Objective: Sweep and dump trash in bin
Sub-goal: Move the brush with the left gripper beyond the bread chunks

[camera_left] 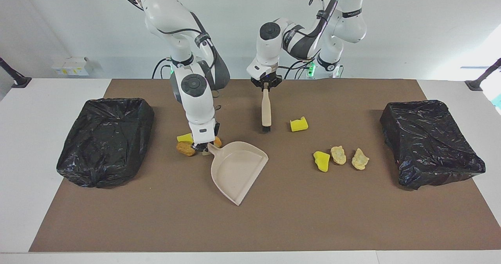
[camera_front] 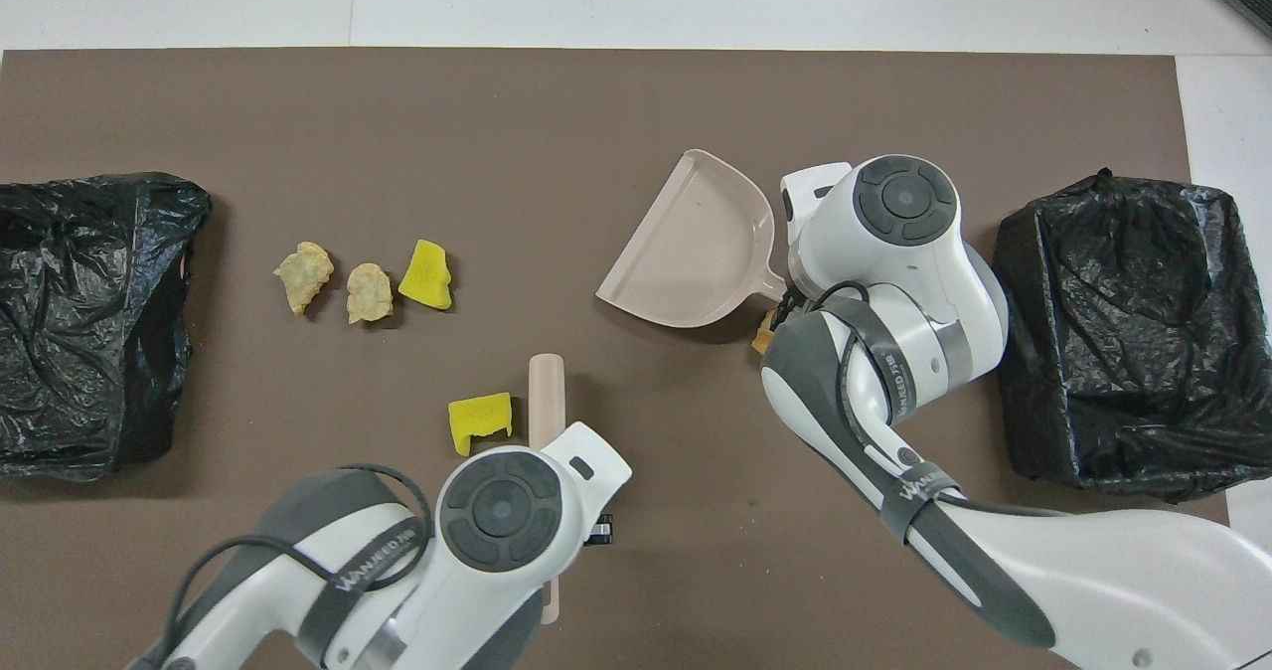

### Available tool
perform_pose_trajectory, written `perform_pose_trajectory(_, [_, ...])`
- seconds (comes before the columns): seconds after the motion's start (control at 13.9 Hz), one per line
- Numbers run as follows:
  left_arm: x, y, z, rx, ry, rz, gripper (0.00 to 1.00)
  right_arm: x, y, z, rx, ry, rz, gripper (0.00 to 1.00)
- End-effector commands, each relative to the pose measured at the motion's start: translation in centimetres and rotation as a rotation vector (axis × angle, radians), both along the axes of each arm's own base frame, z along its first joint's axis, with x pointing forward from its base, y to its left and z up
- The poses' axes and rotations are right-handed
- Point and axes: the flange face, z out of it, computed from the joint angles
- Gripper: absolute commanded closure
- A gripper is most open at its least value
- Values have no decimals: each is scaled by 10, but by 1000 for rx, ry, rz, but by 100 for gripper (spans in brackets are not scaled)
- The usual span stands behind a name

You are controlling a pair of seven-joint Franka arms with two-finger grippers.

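My left gripper is shut on the handle top of the beige brush, which hangs bristles-down just off the mat beside a yellow sponge chunk. My right gripper is shut on the handle of the beige dustpan, which rests on the mat. Trash lies in two groups. Two yellow chunks and two pale lumps sit toward the left arm's end. A yellow piece and orange-brown pieces lie around the right gripper. From overhead the brush sits beside a yellow chunk.
Two bins lined with black bags stand on the brown mat, one at the right arm's end and one at the left arm's end. The dustpan's open mouth points away from the robots.
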Motion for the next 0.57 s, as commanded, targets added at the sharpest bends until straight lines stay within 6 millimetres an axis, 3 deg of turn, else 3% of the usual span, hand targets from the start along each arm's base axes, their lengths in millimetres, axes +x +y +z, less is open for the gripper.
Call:
perform_pose_trajectory(0.0, [39, 74, 37, -7, -8, 51, 100, -9, 14, 8, -22, 21, 164, 100])
perform_pose_trajectory(0.22, [93, 163, 38, -14, -10, 38, 100, -20, 19, 15, -40, 64, 363, 100])
perform_pose_trajectory(0.5, [138, 264, 31, -3, -20, 39, 100, -40, 25, 8, -51, 75, 471, 100])
